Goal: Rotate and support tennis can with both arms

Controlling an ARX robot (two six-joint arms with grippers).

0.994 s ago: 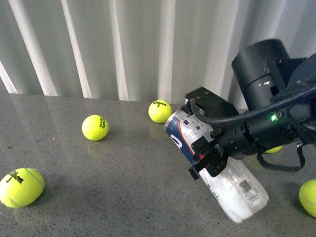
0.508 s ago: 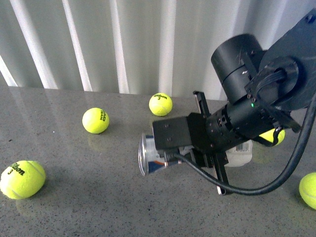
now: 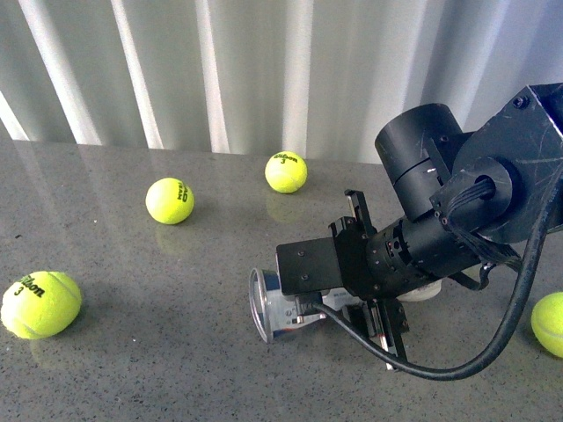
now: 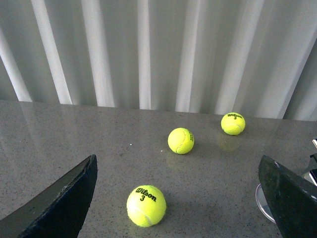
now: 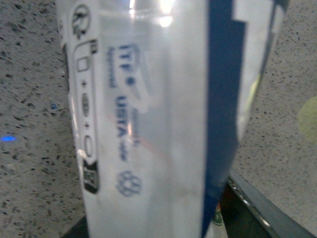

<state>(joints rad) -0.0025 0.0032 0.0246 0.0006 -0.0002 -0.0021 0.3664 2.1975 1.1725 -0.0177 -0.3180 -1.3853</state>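
Observation:
The tennis can [image 3: 290, 308] lies nearly level just above the grey table [image 3: 158, 352]. Its silvery rim [image 3: 260, 304] points left, and its white and navy label shows below the wrist. My right gripper [image 3: 374, 277] is shut on the can's middle and hides most of it. In the right wrist view the can [image 5: 148, 124] fills the frame, very close. My left gripper [image 4: 178, 208] is open and empty above the table, with its black fingers [image 4: 64, 203] far apart. The can's rim [image 4: 261, 204] shows beside the other finger. The left arm is out of the front view.
Yellow-green tennis balls lie on the table at front left [image 3: 40, 305], mid left [image 3: 170, 201], at the back [image 3: 286, 171] and at the right edge [image 3: 550, 323]. One ball [image 4: 146, 206] lies between my left fingers' lines. White curtains [image 3: 220, 70] hang behind the table.
My right arm has turned the can from a steep tilt to nearly level and lowered it toward the table. The rim now points left.

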